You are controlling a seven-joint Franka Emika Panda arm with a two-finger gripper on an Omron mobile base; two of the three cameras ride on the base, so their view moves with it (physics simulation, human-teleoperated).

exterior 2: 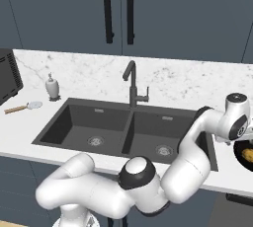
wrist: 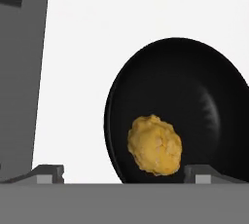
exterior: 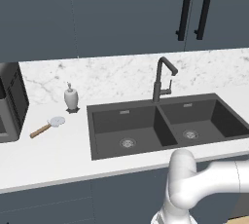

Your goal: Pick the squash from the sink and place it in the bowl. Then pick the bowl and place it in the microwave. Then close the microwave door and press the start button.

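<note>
Gripper fingers wide apart, seemingly empty, above squash in bowl

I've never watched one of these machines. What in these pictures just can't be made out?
- Bowl, right base view: cut by the right edge and partly behind the arm; squash is a sliver.
- Gripper, hand view: just the finger tips show, wide apart.
- Black appliance, left base view: cut by the left edge.
- Bottle by the sink: label too small.
</note>
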